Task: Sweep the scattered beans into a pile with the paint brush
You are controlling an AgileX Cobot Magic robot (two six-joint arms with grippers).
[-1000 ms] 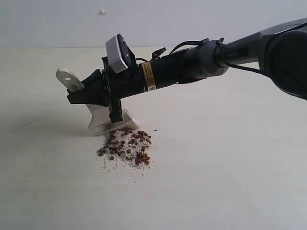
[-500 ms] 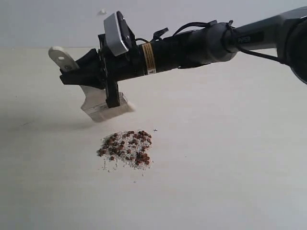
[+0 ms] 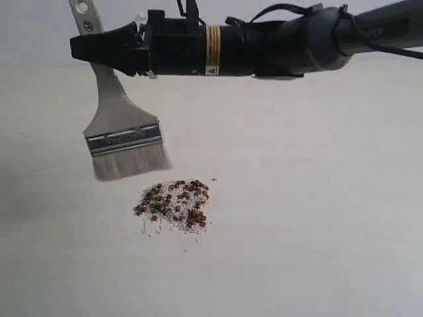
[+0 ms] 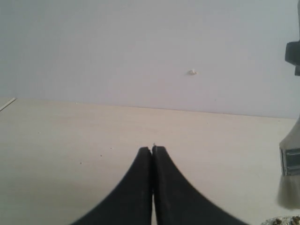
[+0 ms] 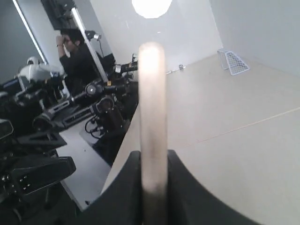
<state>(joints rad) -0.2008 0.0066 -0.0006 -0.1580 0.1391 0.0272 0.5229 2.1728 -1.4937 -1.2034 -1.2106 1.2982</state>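
The beans [image 3: 173, 205] lie heaped in one small pile on the pale table, mixed with whitish crumbs. My right gripper [image 3: 99, 49] reaches in from the right, high above the table, and is shut on the paint brush's wooden handle [image 5: 153, 117]. The paint brush [image 3: 124, 140] hangs nearly upright with its bristles [image 3: 130, 164] down, off the table, just up and left of the pile. My left gripper [image 4: 152, 149] is shut and empty, high over bare table; the brush's ferrule [image 4: 290, 160] and a bit of the pile [image 4: 284, 220] show at the edge of its view.
The pale table [image 3: 317, 218] stretches around the pile, with a wall behind it bearing a small white speck [image 3: 140, 16]. In the right wrist view the table edge gives onto other robot arms [image 5: 103, 108], a person [image 5: 77, 56] and a small white net [image 5: 233, 62].
The right gripper has risen from the pile's edge and turned, lifting the brush from lying low and slanted to hanging bristles down. The pile has not moved.
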